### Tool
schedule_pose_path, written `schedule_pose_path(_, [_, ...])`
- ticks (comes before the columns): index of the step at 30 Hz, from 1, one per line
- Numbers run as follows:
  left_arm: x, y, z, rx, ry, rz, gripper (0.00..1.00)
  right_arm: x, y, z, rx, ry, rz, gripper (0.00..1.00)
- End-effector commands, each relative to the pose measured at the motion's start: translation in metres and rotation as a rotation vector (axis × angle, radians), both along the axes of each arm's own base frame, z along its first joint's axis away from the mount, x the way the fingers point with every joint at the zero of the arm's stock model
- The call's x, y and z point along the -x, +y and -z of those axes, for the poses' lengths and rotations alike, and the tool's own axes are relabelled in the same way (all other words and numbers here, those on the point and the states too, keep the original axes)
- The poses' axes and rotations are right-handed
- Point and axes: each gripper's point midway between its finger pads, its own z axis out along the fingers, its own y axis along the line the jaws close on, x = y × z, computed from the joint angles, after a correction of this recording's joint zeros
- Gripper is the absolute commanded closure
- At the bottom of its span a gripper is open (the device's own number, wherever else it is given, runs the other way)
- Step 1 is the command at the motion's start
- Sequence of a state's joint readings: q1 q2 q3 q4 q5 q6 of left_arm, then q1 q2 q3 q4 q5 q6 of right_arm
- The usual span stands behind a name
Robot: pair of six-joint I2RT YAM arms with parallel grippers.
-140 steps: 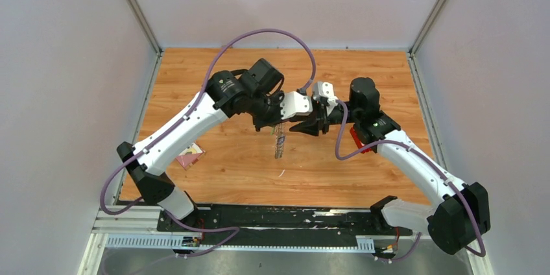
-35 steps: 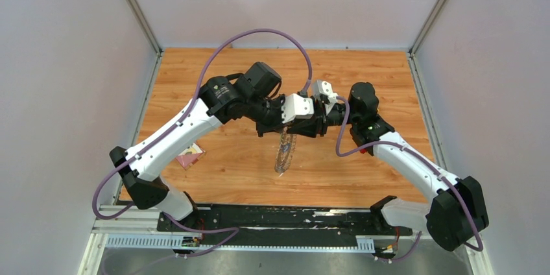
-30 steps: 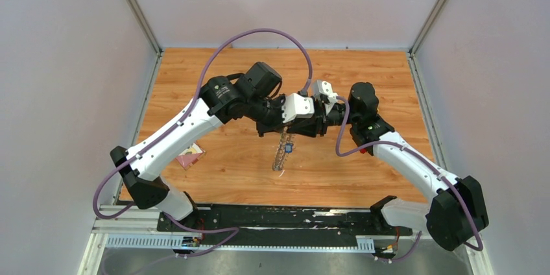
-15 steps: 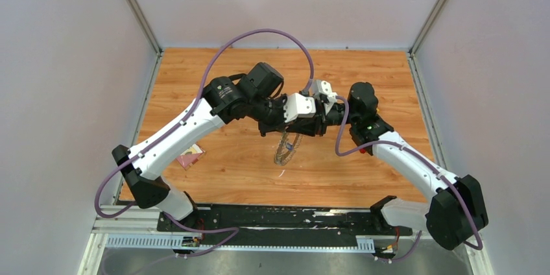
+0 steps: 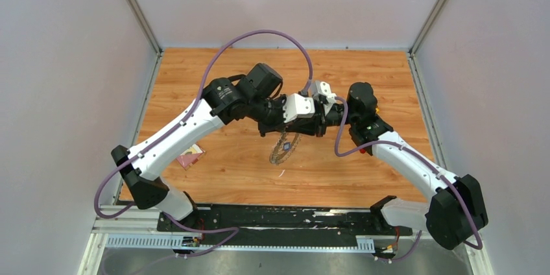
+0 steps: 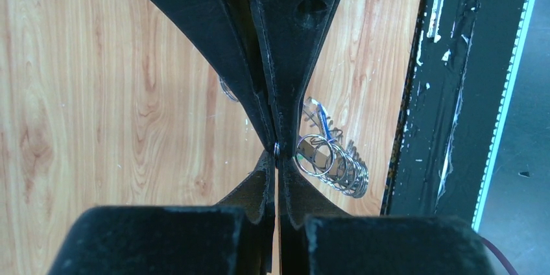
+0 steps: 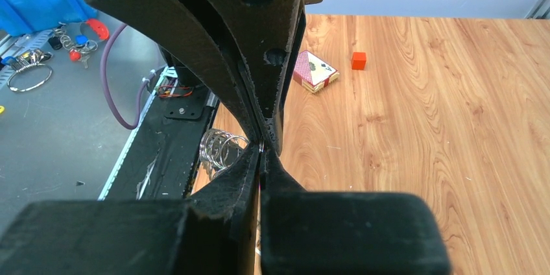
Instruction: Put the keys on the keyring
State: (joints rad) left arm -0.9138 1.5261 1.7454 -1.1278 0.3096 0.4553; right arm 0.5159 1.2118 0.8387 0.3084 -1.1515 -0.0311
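Both grippers meet tip to tip above the middle of the table. The keyring point(image 5: 283, 148), a silver ring fringed with small silver rings, hangs just below them, tilted. A blue-headed key point(image 5: 287, 147) shows against it. My left gripper point(image 6: 276, 155) is shut on the ring's wire. The right gripper point(image 7: 261, 153) is shut on the same wire from the opposite side, its fingers point(image 6: 288, 61) pointing at mine. A bunch of small split rings point(image 6: 334, 165) dangles beside the pinch, with a blue bit point(image 6: 322, 119) above it.
A pink card point(image 5: 190, 156) lies on the wood at the left. A patterned card pack point(image 7: 315, 71) and a small red block point(image 7: 358, 60) sit farther off in the right wrist view. The black base rail point(image 5: 279, 218) runs along the near edge.
The right gripper's jaws have closed onto the ring's wire. The keyring has swung from edge-on to a flatter tilt under the grippers. The left gripper stays shut.
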Motion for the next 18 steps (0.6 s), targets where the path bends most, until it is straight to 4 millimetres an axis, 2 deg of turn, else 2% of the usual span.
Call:
schedule_pose_path(1, [0.007, -0.004, -0.024, 0.101, -0.065, 0.066, 1.0, 0.0, -0.001, -0.018, -0.03, -0.076, 0.004, 1.0])
schedule_pose_path(18, [0.013, 0.011, -0.026, 0.101, -0.169, 0.159, 0.72, 0.008, -0.003, -0.02, -0.027, -0.095, -0.051, 1.0])
